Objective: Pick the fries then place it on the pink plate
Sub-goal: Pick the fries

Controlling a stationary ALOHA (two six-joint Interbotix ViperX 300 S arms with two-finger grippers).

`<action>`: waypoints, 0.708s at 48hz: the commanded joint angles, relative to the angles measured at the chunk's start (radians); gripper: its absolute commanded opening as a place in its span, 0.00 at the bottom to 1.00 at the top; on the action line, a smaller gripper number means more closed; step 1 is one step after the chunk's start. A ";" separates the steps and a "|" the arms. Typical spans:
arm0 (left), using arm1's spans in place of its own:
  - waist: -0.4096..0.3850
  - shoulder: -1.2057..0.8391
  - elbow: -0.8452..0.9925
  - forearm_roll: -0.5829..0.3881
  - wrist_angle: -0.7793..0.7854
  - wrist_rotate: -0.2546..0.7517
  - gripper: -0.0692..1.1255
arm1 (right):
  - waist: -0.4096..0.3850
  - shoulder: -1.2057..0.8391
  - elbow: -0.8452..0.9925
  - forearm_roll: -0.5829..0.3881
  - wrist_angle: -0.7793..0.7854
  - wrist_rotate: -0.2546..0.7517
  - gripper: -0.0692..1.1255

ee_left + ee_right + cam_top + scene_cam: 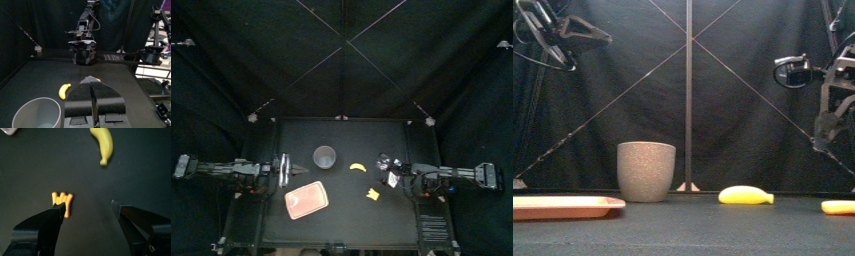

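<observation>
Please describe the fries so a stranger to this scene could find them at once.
On the black table, look right of the pink tray, near the right gripper. The fries lie there: a small bunch of orange-yellow sticks, unlike the curved yellow banana behind them.

open table [93, 183] rings the fries [62, 200], banana [103, 145] well apart.

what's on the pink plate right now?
Nothing: the top view shows the pink plate bare. The fries lie apart from it, to its right, not yet picked. The front view shows only the plate's rim, so its surface is hidden from that side.
</observation>
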 commanded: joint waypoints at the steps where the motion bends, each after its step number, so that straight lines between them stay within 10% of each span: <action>1: 0.003 0.003 -0.026 0.003 -0.009 0.000 0.06 | 0.037 0.017 -0.017 0.043 0.095 0.046 0.92; 14: 0.003 0.005 -0.026 0.003 -0.009 0.002 0.06 | 0.158 0.075 -0.100 0.048 0.238 0.268 0.92; 34: 0.026 0.003 -0.009 0.003 -0.009 0.000 0.06 | 0.330 0.310 -0.178 -0.209 0.216 0.646 0.92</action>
